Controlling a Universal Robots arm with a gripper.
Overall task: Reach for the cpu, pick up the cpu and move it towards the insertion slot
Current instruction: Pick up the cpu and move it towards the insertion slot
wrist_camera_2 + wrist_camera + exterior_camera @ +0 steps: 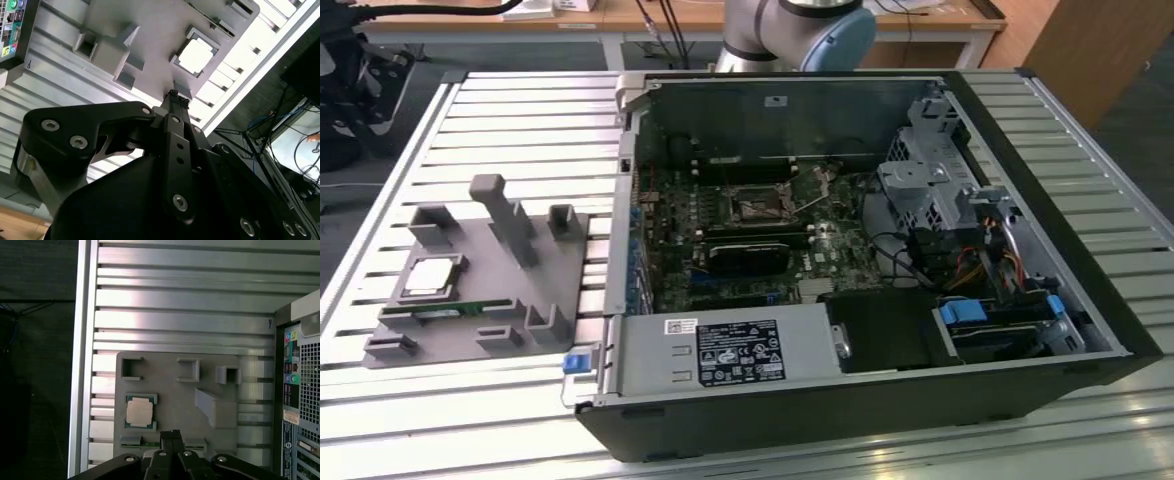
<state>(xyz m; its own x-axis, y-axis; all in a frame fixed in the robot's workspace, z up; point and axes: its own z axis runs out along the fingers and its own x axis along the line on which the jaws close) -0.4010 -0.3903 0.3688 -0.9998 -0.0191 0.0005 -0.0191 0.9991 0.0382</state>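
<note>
A ribbed metal tabletop carries an open black computer case, lying on its side with its boards and cabling showing. The arm's base stands behind the case. On the exterior view's left of the case lies a grey plastic block with raised posts and recesses.

A black-and-white label covers the power supply at the near edge of the case, but its print cannot be made out. In the first wrist view, the case's rear panel shows coloured jacks and a small sticker.

The insertion slot sits near the middle of the board, dark-centred in a metal frame.

The tool hangs over the block with its fingers closed together on nothing.

The cpu lies flat in a square recess of the block, well below the tool's tip and apart from it.

A thin green memory stick lies just beside the cpu.
</note>
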